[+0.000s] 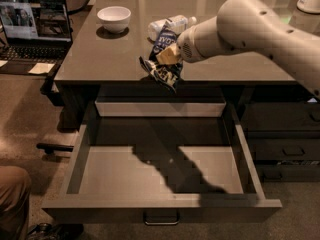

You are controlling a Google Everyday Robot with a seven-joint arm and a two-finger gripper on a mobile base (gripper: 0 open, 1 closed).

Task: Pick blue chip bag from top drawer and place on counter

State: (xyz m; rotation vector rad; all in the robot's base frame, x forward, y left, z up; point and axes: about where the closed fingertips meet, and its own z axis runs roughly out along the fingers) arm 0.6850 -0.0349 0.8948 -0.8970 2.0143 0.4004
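My gripper (168, 55) is shut on the blue chip bag (164, 69), a crinkly dark-blue bag with white lettering. It holds the bag in the air over the front edge of the counter (115, 54), above the back of the top drawer (160, 204). The drawer is pulled fully open; its pale-grey floor is bare except for the arm's shadow. Its small metal pull handle (161, 219) faces the front. The arm reaches in from the upper right.
A clear plastic bottle (172, 25) lies on the counter just behind the bag. A white bowl (114, 18) stands at the counter's left. A laptop (34, 24) sits on a side desk at left. Narrower closed drawers (287, 144) are at right. A person's knee (12, 194) shows bottom left.
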